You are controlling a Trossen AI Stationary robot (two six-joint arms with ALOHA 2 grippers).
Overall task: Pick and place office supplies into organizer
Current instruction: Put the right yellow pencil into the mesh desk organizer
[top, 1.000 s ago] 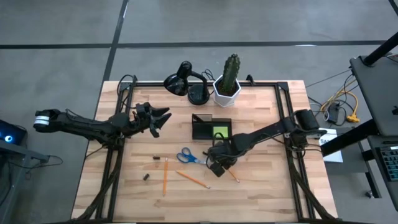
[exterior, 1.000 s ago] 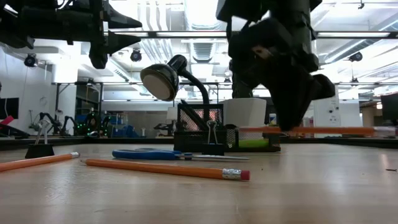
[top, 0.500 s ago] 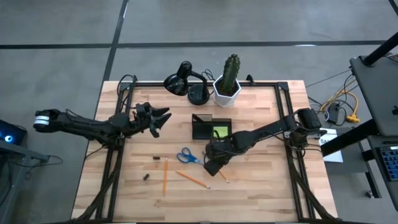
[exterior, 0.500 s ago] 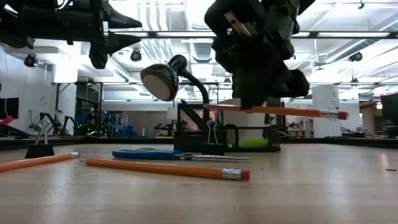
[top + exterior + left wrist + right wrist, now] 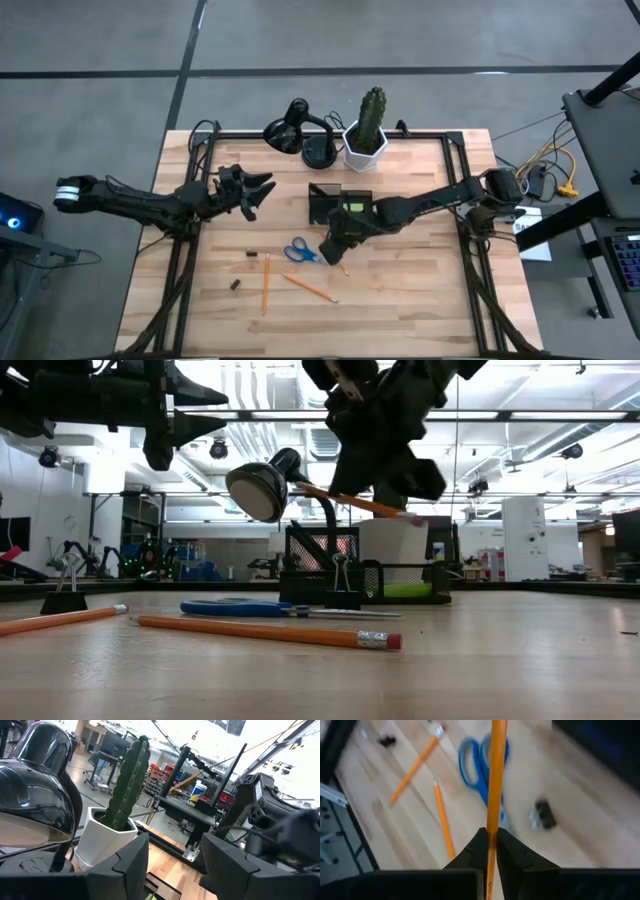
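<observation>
My right gripper (image 5: 336, 250) hangs in the air just near of the black organizer (image 5: 340, 205), shut on an orange pencil (image 5: 360, 502). The organizer holds a lime-green sticky pad (image 5: 354, 211). The blue-handled scissors (image 5: 300, 250) lie flat on the table beside that gripper. Two more pencils (image 5: 266, 282) (image 5: 310, 288) and two small dark clips (image 5: 251, 256) (image 5: 236, 284) lie left of and nearer than the scissors. My left gripper (image 5: 258, 190) waits open above the table's left part, holding nothing. My right gripper pinches the pencil's shaft (image 5: 491, 822) between its two fingers (image 5: 479, 847). They slant down from above. A long part of the pencil sticks out ahead of them. The pencil is lifted clear of the table and tilted, one end higher than the other (image 5: 305, 487).
A black desk lamp (image 5: 295, 130) and a cactus in a white pot (image 5: 368, 130) stand at the far edge behind the organizer. Black frame rails (image 5: 180, 270) run along the table's sides. Bare wood lies toward the near right (image 5: 420, 300).
My right gripper has risen and gone toward the table's far-left, closer to the organizer, turning as it went. The pencil has gone from level just above the table to higher up and tilted. My left gripper has kept still.
</observation>
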